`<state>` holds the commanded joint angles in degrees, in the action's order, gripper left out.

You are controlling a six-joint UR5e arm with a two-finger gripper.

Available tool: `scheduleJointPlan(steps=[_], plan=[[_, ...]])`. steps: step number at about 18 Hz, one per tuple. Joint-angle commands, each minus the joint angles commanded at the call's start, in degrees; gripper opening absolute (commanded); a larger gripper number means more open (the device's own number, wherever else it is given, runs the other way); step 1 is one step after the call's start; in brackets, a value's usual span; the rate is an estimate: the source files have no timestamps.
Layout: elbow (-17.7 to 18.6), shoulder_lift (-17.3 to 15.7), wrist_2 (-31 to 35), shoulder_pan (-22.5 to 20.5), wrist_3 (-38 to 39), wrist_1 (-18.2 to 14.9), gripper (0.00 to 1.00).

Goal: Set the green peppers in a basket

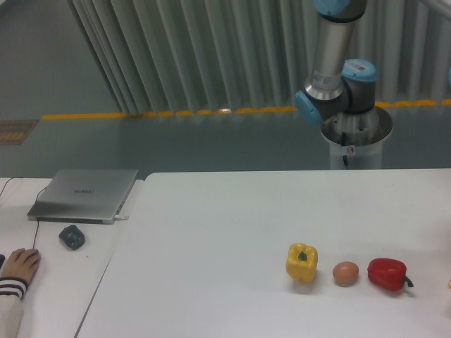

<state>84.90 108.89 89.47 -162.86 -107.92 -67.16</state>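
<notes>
No green pepper shows in the camera view; it is hidden or out of frame. No basket shows either. Only the robot arm's base and lower joints (pixel 337 84) are visible at the back right, rising out of the top of the frame. The gripper itself is out of view.
A yellow bell pepper (pixel 301 262), a brown egg (pixel 345 273) and a red bell pepper (pixel 387 274) lie in a row on the white table (pixel 211 246). On the left side table are a closed laptop (pixel 84 194), a mouse (pixel 72 236) and a person's hand (pixel 20 265).
</notes>
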Motion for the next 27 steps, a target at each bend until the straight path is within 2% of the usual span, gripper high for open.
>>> scheduleJointPlan(steps=[2, 4, 6, 19, 25, 27], plan=[[0.0, 0.44, 0.09, -0.36, -0.1, 0.45, 0.52], [-0.09, 0.79, 0.09, -0.36, 0.43, 0.45, 0.67], [0.09, 0.88, 0.0, -0.27, 0.61, 0.45, 1.0], [0.35, 0.36, 0.0, 0.7, 3.95, 0.8, 1.0], [0.44, -0.17, 0.7, 5.61, 4.04, 0.36, 1.0], [0.88, -1.31, 0.88, 6.58, 4.65, 0.1, 1.0]])
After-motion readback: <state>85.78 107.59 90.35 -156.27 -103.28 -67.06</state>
